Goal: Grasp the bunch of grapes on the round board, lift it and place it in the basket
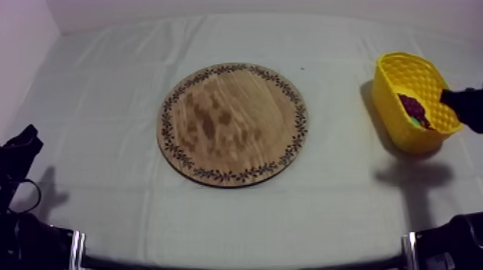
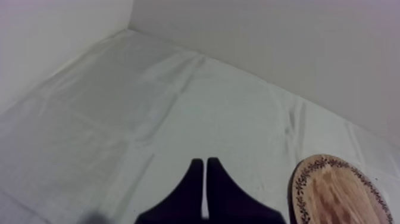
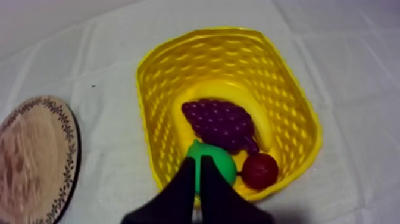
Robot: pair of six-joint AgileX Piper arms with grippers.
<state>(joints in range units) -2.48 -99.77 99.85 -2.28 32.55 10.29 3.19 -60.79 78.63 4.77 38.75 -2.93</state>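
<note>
Table (image 1: 108,93) creased, grey-white; pale wall (image 2: 268,36) behind | my left claw (image 2: 204,164) and right claw (image 3: 199,164) pinched together, empty | grapes (image 3: 220,122) in yellow basket (image 3: 286,89)

The bunch of grapes (image 3: 219,124) covers part of the banana (image 3: 261,123). The right tool (image 3: 199,161) hides part of the pear (image 3: 224,164). Wooden board (image 3: 33,161): cropped.

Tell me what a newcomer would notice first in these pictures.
The bright yellow woven plastic basket at the right of the cloth-covered table, with a purple toy bunch of grapes lying inside it beside a small red fruit. Next, the round wooden board with a patterned rim, lying bare mid-table.
</note>
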